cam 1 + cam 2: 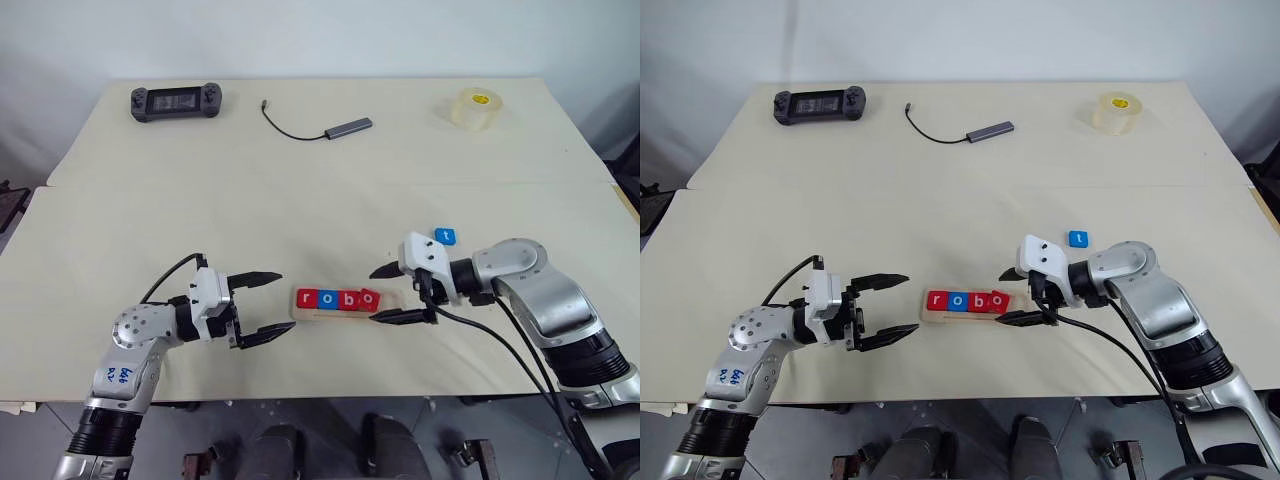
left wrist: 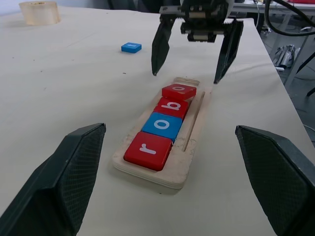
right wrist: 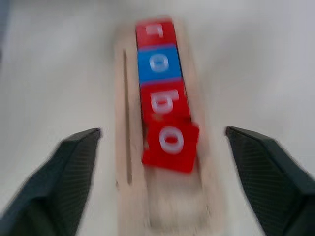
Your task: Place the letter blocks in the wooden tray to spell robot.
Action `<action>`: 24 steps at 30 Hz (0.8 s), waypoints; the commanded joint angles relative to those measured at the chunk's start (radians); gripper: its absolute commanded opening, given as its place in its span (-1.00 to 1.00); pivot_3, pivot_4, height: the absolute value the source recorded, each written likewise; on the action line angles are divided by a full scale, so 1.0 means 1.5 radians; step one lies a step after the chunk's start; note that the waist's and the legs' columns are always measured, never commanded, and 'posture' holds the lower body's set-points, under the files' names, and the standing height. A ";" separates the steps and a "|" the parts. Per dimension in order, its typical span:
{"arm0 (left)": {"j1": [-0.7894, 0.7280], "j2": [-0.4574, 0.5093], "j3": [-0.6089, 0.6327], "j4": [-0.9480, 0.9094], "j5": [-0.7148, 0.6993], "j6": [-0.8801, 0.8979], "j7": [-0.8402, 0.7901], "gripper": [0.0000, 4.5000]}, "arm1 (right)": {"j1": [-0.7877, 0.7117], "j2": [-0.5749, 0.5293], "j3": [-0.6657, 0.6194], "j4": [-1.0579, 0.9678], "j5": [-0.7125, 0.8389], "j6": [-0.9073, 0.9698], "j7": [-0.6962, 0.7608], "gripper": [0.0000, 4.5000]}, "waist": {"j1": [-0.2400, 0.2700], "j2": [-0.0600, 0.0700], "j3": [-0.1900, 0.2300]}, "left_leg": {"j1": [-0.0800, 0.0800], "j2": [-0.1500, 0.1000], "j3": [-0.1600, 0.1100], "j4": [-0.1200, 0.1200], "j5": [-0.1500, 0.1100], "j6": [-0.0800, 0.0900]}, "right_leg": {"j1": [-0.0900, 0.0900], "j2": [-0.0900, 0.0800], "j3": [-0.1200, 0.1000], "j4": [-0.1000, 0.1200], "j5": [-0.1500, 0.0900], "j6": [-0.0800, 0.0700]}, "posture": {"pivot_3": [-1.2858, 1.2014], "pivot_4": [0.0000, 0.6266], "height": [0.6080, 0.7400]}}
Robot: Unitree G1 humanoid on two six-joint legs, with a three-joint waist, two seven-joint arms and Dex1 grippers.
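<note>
Left gripper [image 1: 262, 306], lower left, spread and empty. Wooden tray [image 1: 312, 316], lower centre, holds four letter blocks: r [image 1: 307, 298], o [image 1: 326, 298], b [image 1: 345, 299], and a second o [image 1: 367, 298] that appears askew. Right gripper [image 1: 392, 294], spread, straddles the tray's end. One t block [image 1: 445, 237] lies apart, right of centre. Risk: the crooked o obstructs t.

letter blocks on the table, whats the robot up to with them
The robot is spelling "robot" in the wooden tray. Four letter blocks sit in it: red r, blue o, red b and a second red o, which lies crooked rather than flat in line. The right gripper is open at that end of the tray, holding nothing. The left gripper is open beside the other end. The blue t block lies on the table, outside the tray.
</note>
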 commanded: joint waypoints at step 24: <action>-0.006 -0.004 0.004 -0.013 -0.005 -0.006 0.001 1.00 | 0.030 -0.018 0.001 -0.037 0.003 -0.001 -0.012 -0.98 | 0.000 0.000 0.000 | 0.000 0.000 0.000 0.000 0.000 0.000 | 0.000 0.000 0.000 0.000 0.000 0.000 | 0.03 -0.52 1.00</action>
